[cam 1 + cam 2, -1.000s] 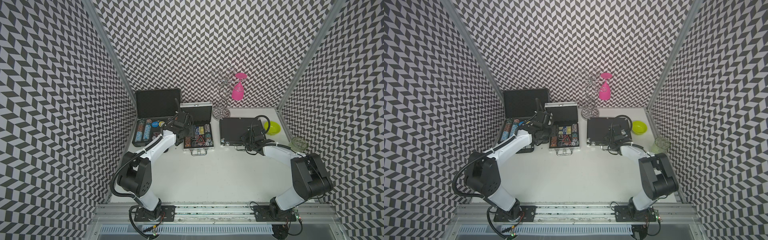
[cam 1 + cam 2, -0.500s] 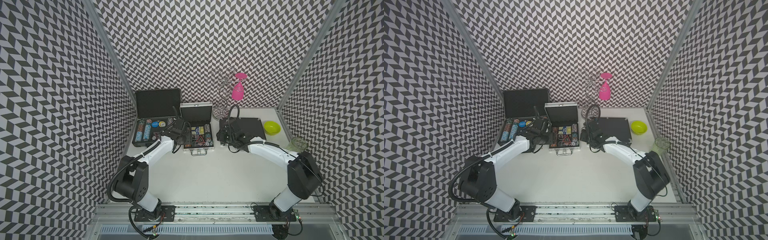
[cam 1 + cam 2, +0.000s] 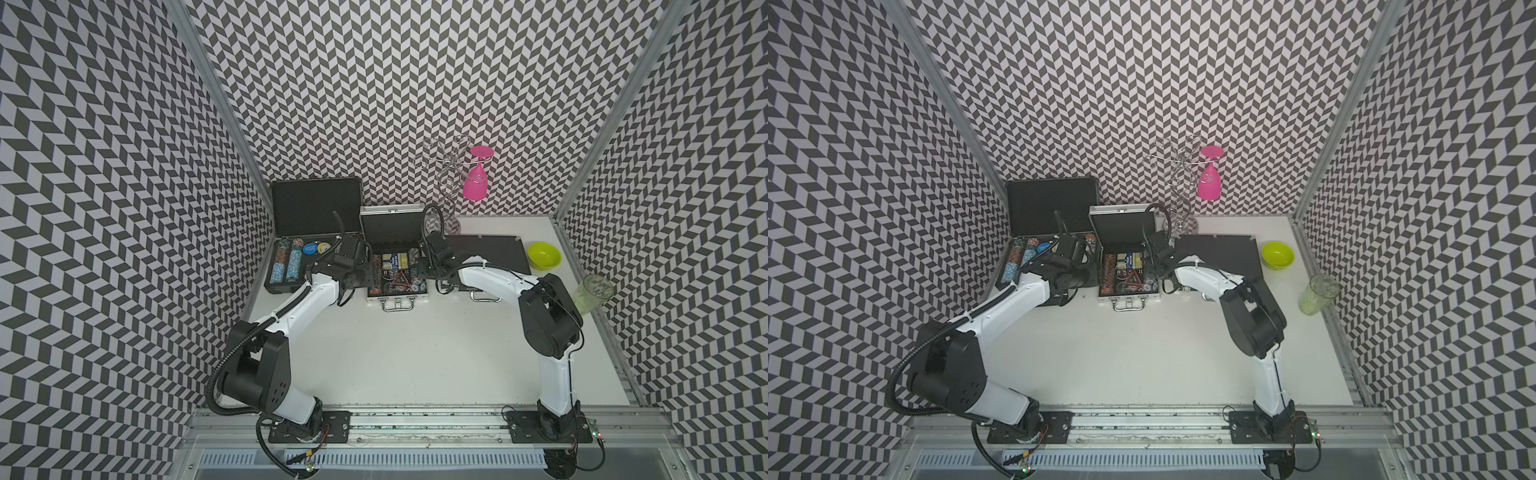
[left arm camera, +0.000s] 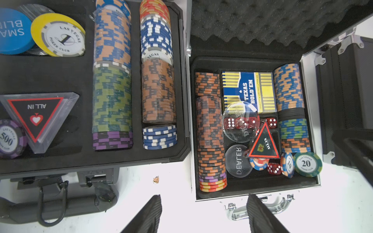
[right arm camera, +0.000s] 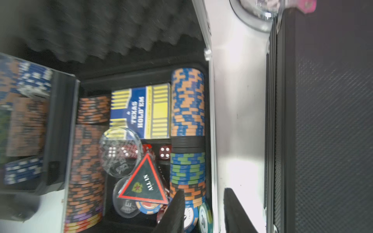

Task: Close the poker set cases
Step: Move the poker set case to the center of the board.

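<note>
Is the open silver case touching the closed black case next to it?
Apart. The right wrist view shows a strip of bare table between the silver case and the closed black case.

The near half of the desk (image 3: 395, 361) is left bare from left edge to right, and passage there is unhindered. The far left corner is filled by the large black case (image 4: 86, 161), and reach from behind is barred by its upright lid (image 3: 316, 208). The silver case (image 3: 397, 296) is set just beside it, its foam-lined lid (image 3: 390, 228) raised; no passable gap is seen between them. Between the silver case and the closed black case (image 3: 494, 251) only a narrow strip of desk is left, partly taken up by the right gripper (image 5: 203, 191). Behind it a wire rack (image 3: 1183, 226) with a pink glass (image 3: 475, 187) is stood. The right edge is narrowed by a green bowl (image 3: 544, 254) and a clear tumbler (image 3: 592, 293).
</note>
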